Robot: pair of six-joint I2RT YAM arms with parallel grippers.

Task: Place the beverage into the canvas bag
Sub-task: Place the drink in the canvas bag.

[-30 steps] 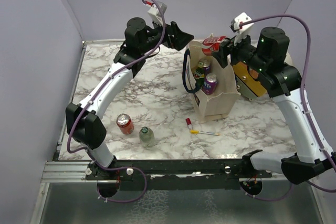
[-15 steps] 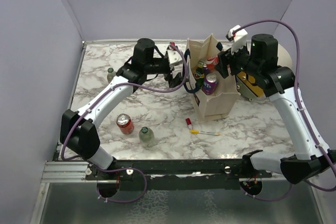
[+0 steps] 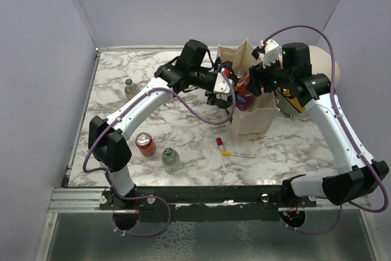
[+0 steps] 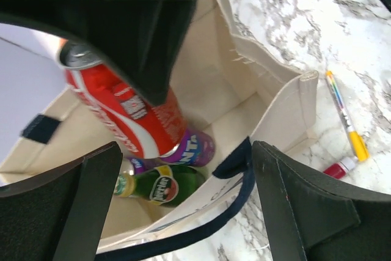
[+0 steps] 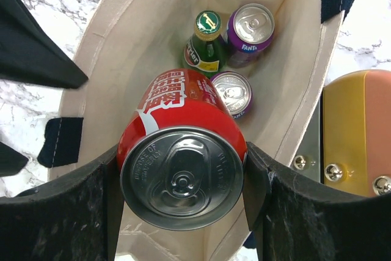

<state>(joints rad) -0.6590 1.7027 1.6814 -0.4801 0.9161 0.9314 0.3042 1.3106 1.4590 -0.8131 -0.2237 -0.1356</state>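
Note:
The canvas bag (image 3: 252,123) stands upright at the right of the middle, beige with navy handles. My right gripper (image 3: 253,81) is over its mouth, shut on a red cola can (image 5: 183,169) that hangs just inside the opening, top toward the wrist camera. The can also shows in the left wrist view (image 4: 122,105). On the bag's floor lie a green bottle (image 5: 204,47) and two purple cans (image 5: 250,25). My left gripper (image 3: 222,92) is open at the bag's left side. Its fingers (image 4: 293,206) straddle the near wall and navy handle (image 4: 235,200).
On the marble table stand a red soda can (image 3: 145,144), a green glass bottle (image 3: 170,158) and another bottle (image 3: 129,87) at the far left. A yellow pen (image 3: 237,154) and a small red item (image 3: 219,143) lie in front of the bag. A cream-and-orange container (image 3: 294,99) stands to the right of it.
My left arm has swung right and down to the bag's left edge. My right gripper has lowered the red can from above the bag into its mouth.

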